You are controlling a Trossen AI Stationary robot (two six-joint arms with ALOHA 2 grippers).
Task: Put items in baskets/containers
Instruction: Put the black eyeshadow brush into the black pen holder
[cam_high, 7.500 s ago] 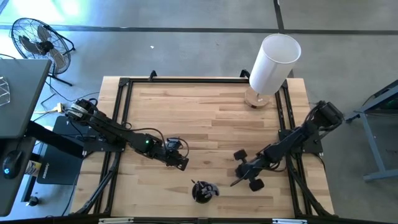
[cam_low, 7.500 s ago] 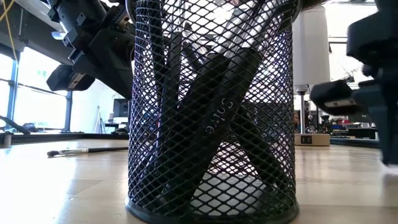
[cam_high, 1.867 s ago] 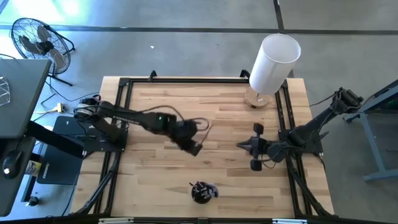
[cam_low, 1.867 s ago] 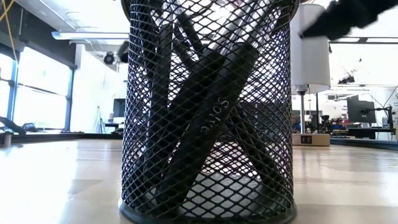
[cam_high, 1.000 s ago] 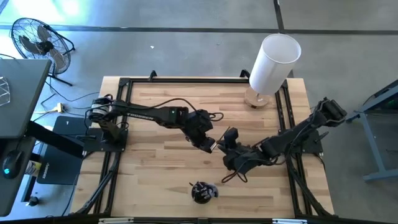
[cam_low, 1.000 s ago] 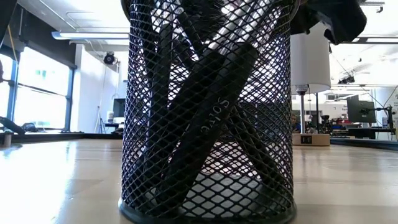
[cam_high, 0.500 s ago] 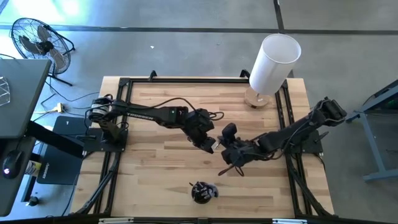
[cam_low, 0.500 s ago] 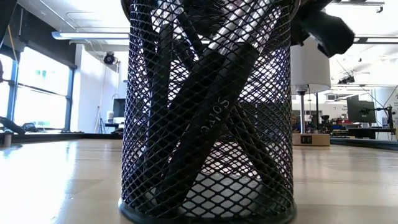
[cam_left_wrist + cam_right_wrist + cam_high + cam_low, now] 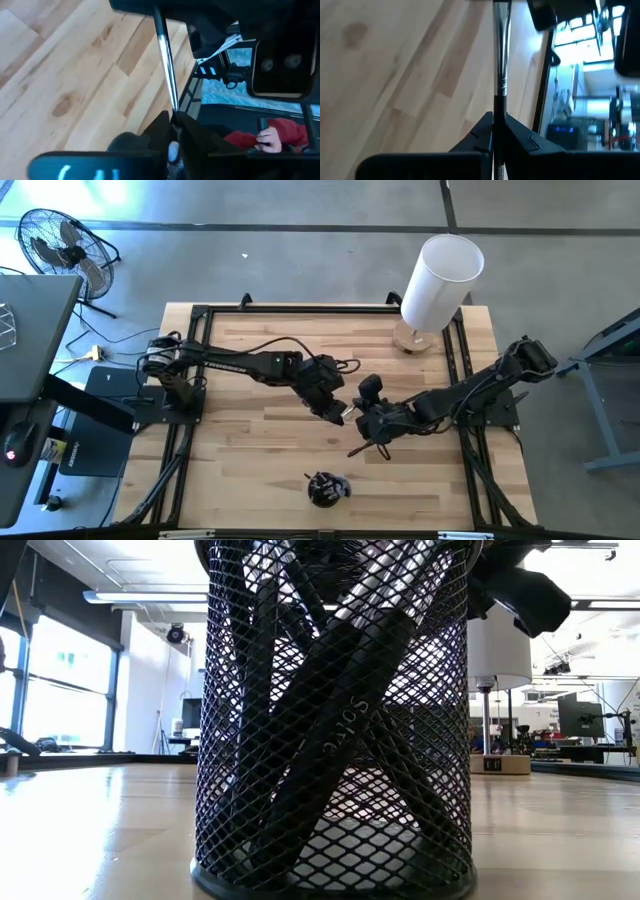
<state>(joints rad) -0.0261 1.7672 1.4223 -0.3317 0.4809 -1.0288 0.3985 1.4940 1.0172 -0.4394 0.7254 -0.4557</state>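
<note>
A thin brush (image 9: 354,449) with a black handle and a silver ferrule (image 9: 501,91) is held clear of the table between both grippers near the table's middle. My left gripper (image 9: 338,412) and my right gripper (image 9: 368,428) are both shut on it, tips almost meeting. The round black mesh cup (image 9: 325,488) stands near the table's near edge, in front of both grippers. It fills the low view (image 9: 330,720) and holds several dark brushes (image 9: 335,740) leaning against its wall. My left gripper (image 9: 173,120) pinches the brush's silver upper end (image 9: 171,107) between its two fingertips, the brush running straight on from them toward the right gripper. The brush is lifted clear of the table. My right gripper (image 9: 497,120) pinches the black handle (image 9: 499,107) just below the ferrule. The handle passes back between the fingers, and its free end (image 9: 350,452) sticks out toward the near edge, off the table.
A tall white cylinder (image 9: 440,275) stands on a round wooden base at the far right corner. Black frame rails (image 9: 195,380) run along the table's sides. A person's hand with a red sleeve (image 9: 272,136) shows beyond the table. Bare wood lies to the left and far side.
My right gripper has come from nearer the cup toward the far edge and the left, up to the brush, which my left gripper has lifted off the table.
</note>
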